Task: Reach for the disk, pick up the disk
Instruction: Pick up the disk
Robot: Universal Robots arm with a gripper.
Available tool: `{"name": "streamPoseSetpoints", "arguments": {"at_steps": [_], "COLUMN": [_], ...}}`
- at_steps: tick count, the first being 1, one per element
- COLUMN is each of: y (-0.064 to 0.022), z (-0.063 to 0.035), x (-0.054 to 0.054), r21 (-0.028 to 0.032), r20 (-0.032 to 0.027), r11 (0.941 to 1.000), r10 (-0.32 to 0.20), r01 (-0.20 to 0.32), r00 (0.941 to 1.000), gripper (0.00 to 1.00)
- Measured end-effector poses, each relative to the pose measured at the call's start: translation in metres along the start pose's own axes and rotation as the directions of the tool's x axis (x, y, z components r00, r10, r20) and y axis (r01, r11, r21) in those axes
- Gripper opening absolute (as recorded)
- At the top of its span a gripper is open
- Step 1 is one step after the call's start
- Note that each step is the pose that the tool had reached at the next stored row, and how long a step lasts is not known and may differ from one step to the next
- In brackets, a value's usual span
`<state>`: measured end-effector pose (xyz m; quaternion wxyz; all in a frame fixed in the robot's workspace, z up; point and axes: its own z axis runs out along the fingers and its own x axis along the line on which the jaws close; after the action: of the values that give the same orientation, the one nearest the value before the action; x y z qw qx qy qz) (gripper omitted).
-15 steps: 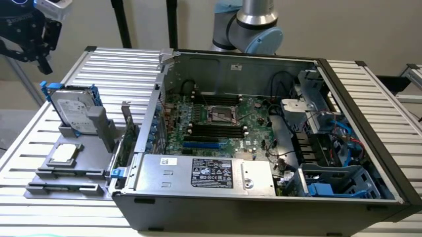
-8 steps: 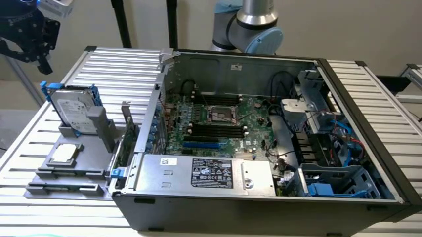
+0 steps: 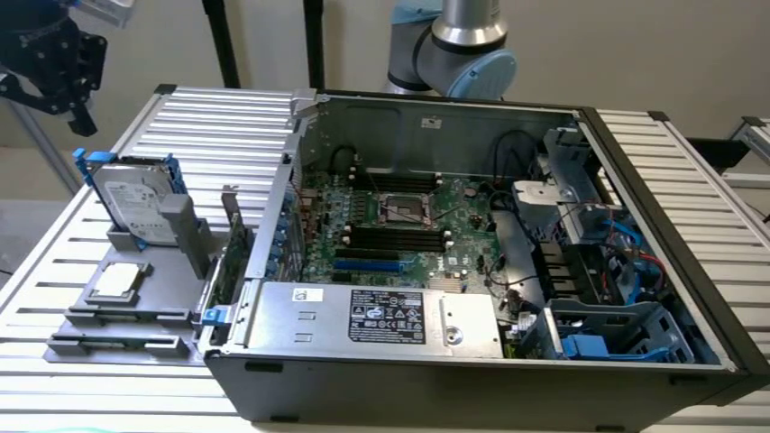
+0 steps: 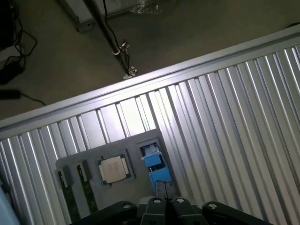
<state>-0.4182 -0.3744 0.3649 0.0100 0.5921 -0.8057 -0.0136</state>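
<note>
The disk (image 3: 130, 202) stands on edge in a slot of the grey holder (image 3: 157, 302) at the exterior view's left, its white label and blue bracket facing outward. In the wrist view I look down on its blue bracket (image 4: 153, 162), with the small square processor chip (image 4: 112, 169) beside it. My black gripper (image 3: 70, 106) hangs well above the disk, up and toward the exterior view's left, touching nothing. In the wrist view the gripper (image 4: 167, 204) has its fingertips pressed together, shut and empty, with the disk's top edge just beyond them.
An open computer case (image 3: 481, 234) with its motherboard and a large grey metal box (image 3: 373, 316) takes up the middle and right of the ribbed metal table (image 3: 216, 108). The processor chip (image 3: 118, 281) lies flat on the holder in front of the disk. Tripod legs stand beyond the table's edge.
</note>
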Motion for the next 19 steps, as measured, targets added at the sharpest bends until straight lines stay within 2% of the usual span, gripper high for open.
{"name": "streamPoseSetpoints", "arguments": {"at_steps": [4, 7, 10, 14, 17, 19], "y": [-0.0006, -0.0008, -0.0010, -0.0012, -0.0027, -0.0053], "z": [0.0001, 0.0001, 0.0001, 0.0003, 0.0002, 0.0002], "x": [-0.0001, -0.0002, -0.0002, -0.0003, -0.0009, -0.0017], "r21": [0.0001, -0.0001, -0.0003, -0.0006, -0.0009, -0.0010], "r20": [-0.0017, -0.0034, -0.0051, -0.0071, -0.0080, -0.0082], "r11": [0.9985, 0.9946, 0.9884, 0.9771, 0.9701, 0.9676], "r10": [-0.055, -0.104, -0.152, -0.213, -0.243, -0.253], "r01": [0.055, 0.104, 0.152, 0.213, 0.243, 0.253], "r00": [0.9985, 0.9946, 0.9884, 0.9771, 0.9701, 0.9675], "gripper": [0.11, 0.11, 0.11, 0.11, 0.11, 0.11]}}
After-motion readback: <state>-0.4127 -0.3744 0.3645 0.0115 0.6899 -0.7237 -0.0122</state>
